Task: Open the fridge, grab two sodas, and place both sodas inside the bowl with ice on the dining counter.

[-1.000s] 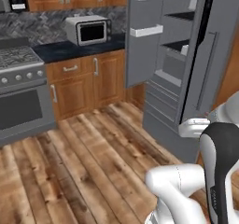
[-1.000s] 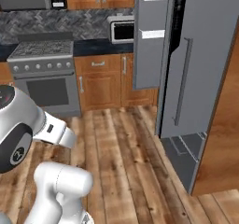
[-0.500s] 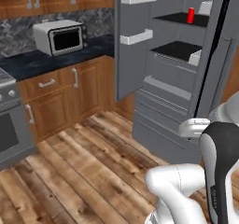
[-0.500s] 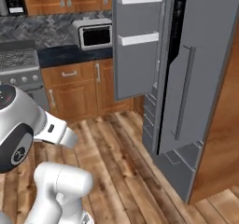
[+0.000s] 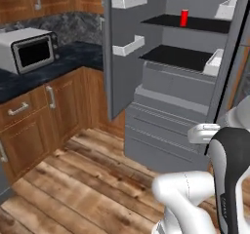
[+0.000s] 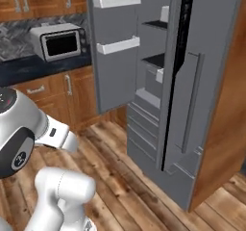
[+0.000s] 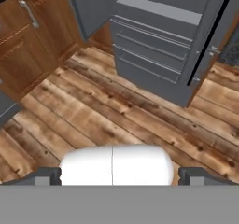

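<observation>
The grey fridge (image 5: 161,130) stands ahead with its left door (image 5: 119,67) swung wide and its right door (image 6: 211,57) also swung wide. One red soda (image 5: 184,17) stands upright on the upper dark shelf inside. White door bins line the open doors. In the hand view my gripper (image 7: 119,176) is open and holds nothing; it hangs low over the wooden floor, well short of the fridge drawers (image 7: 154,45). The bowl and the dining counter are out of view.
A silver microwave (image 5: 29,50) sits on a dark counter (image 6: 29,69) left of the fridge, above brown wooden cabinets (image 5: 29,126). A brown wood panel (image 6: 230,105) flanks the fridge on the right. Plank floor (image 5: 73,189) lies open in front.
The whole picture has shifted: the base has moved toward the fridge, so the stove has left the views and the fridge interior looms larger. The gripper stays open.
</observation>
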Tool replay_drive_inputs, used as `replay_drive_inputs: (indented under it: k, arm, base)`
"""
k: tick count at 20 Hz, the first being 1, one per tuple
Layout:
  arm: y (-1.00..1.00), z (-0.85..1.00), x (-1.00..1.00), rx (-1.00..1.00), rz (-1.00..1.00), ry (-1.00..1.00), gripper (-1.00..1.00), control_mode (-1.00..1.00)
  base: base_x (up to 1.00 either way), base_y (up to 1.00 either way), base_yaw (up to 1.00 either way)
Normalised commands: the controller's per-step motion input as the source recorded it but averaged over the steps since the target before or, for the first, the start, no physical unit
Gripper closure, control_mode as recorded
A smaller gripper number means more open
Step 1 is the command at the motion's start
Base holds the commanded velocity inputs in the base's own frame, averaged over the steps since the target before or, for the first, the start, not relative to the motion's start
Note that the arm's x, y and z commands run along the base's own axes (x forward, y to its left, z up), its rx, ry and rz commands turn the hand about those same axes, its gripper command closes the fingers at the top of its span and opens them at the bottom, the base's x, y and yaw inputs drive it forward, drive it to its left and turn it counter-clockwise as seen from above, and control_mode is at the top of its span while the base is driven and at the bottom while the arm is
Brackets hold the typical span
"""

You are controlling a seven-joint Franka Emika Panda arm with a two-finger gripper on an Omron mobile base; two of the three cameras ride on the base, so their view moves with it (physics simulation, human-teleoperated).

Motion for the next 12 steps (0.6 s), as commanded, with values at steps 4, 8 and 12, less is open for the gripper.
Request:
replay_drive_inputs:
  k: [4, 8, 12]
  arm:
    - [0.00, 0.00, 0.00, 0.00, 0.00, 0.00, -1.00, 1.00]
    - [0.00, 0.00, 0.00, 0.00, 0.00, 0.00, -1.00, 1.00]
    - [0.00, 0.00, 0.00, 0.00, 0.00, 0.00, -1.00, 1.00]
  base:
    - [0.45, 0.63, -0.45]
    - [0.45, 0.65, -0.45]
    - [0.50, 0.55, -0.43]
